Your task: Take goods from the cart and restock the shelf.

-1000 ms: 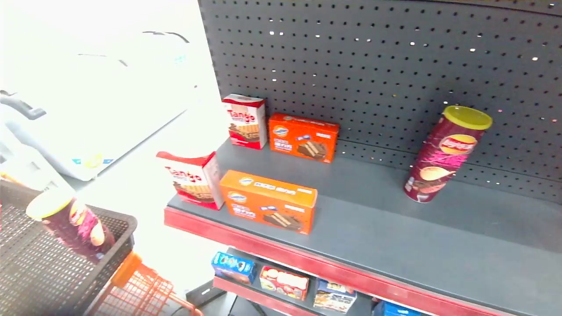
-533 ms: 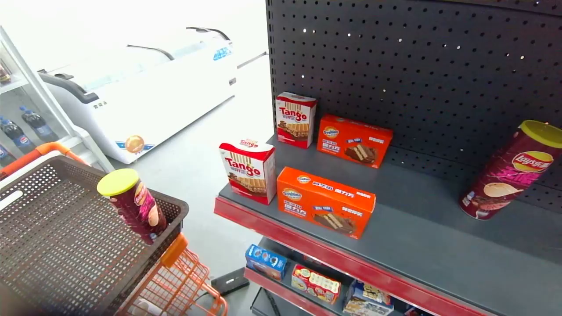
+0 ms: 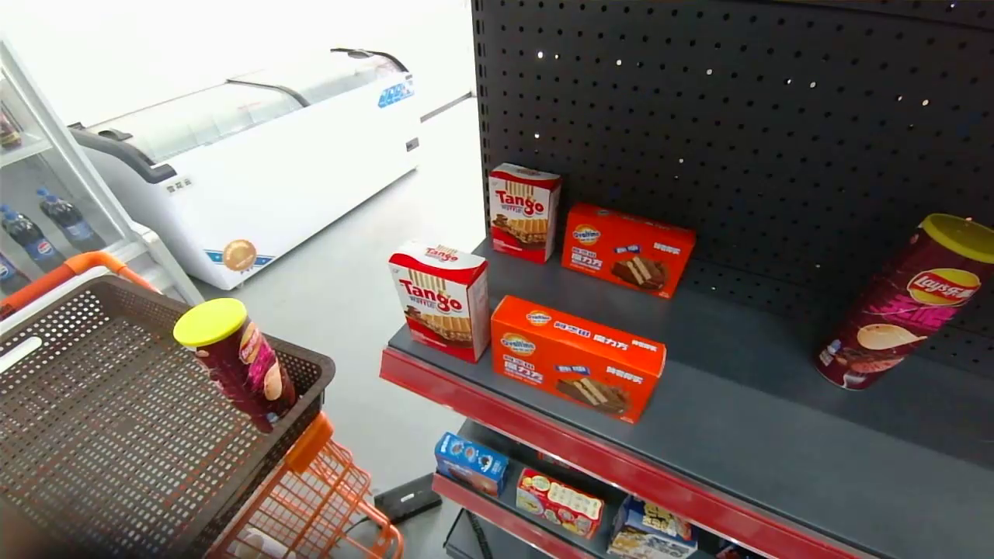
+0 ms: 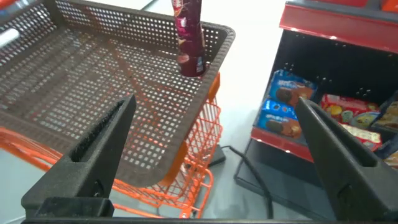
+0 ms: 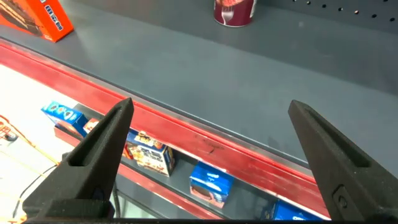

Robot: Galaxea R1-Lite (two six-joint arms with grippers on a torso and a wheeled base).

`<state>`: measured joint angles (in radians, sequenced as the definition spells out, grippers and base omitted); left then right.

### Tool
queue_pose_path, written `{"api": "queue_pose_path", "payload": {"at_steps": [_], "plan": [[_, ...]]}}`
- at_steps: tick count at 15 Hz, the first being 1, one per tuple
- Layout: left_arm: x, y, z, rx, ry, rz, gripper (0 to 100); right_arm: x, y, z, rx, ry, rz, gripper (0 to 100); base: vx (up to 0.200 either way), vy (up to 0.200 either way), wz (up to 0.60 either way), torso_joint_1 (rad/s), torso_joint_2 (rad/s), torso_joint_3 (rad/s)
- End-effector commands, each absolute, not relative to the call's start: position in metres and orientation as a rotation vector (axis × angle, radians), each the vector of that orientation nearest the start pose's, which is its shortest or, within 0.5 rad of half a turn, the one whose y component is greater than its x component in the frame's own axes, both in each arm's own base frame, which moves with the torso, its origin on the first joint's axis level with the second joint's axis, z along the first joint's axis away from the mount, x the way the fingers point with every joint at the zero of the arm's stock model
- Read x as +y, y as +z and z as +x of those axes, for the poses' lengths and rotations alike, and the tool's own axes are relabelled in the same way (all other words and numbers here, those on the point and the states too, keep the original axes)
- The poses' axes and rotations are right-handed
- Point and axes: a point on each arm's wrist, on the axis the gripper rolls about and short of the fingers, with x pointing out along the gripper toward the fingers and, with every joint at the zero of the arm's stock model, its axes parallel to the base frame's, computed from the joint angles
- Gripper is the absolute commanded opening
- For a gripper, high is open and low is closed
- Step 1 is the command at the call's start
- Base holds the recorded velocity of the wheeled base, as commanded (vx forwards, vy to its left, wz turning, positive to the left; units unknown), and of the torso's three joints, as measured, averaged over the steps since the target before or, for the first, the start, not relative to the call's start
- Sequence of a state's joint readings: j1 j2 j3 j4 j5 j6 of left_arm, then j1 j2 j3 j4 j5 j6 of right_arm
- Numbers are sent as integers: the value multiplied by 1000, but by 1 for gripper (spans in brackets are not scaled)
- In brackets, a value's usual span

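A maroon chip can [image 3: 235,363] with a yellow lid leans in the corner of the brown cart basket [image 3: 93,419] at the lower left. The left wrist view shows the same chip can [image 4: 189,37] beyond my open left gripper [image 4: 217,149], which hangs above the cart basket's rim [image 4: 180,149]. A second chip can [image 3: 905,303] leans on the pegboard at the right of the grey shelf [image 3: 745,419]. My open right gripper [image 5: 217,155] hovers before the shelf's red edge [image 5: 205,134], with that can's base [image 5: 234,11] beyond it.
Two red-and-white wafer boxes [image 3: 440,299] and two orange boxes [image 3: 576,357] stand on the shelf's left part. Its middle and front right are bare. Small snack boxes [image 3: 470,463] fill the lower shelf. A white chest freezer [image 3: 256,163] stands behind the orange cart frame [image 3: 311,497].
The head camera swung left a second ago, bringing more of the cart into view. In the last half second nothing has visibly moved.
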<state>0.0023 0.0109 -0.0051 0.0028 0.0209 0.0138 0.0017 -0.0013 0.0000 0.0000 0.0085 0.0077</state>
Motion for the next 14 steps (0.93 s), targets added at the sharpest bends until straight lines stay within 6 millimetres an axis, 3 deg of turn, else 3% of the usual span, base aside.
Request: {"api": "queue_pose_path", "payload": {"at_steps": [1, 3, 7, 10, 12, 13, 14], "plan": [[1, 93, -23, 2, 54, 72, 100, 0, 75, -23, 0, 11, 8, 100, 0, 0, 0, 0, 0, 0], [2, 126, -8, 133, 105, 91, 100, 0, 75, -23, 0, 9, 8, 100, 0, 0, 0, 0, 0, 0], [4, 127, 25, 388, 175, 118, 100, 0, 75, -23, 0, 9, 6, 100, 0, 0, 0, 0, 0, 0], [6, 127, 41, 486, 234, 121, 100, 0, 75, -23, 0, 9, 6, 100, 0, 0, 0, 0, 0, 0], [8, 143, 73, 547, 228, 135, 100, 0, 75, -23, 0, 9, 6, 100, 0, 0, 0, 0, 0, 0], [10, 154, 98, 541, 249, 131, 100, 0, 75, -23, 0, 9, 6, 100, 0, 0, 0, 0, 0, 0], [13, 157, 108, 533, 266, 126, 100, 0, 75, -23, 0, 11, 6, 100, 0, 0, 0, 0, 0, 0]]}}
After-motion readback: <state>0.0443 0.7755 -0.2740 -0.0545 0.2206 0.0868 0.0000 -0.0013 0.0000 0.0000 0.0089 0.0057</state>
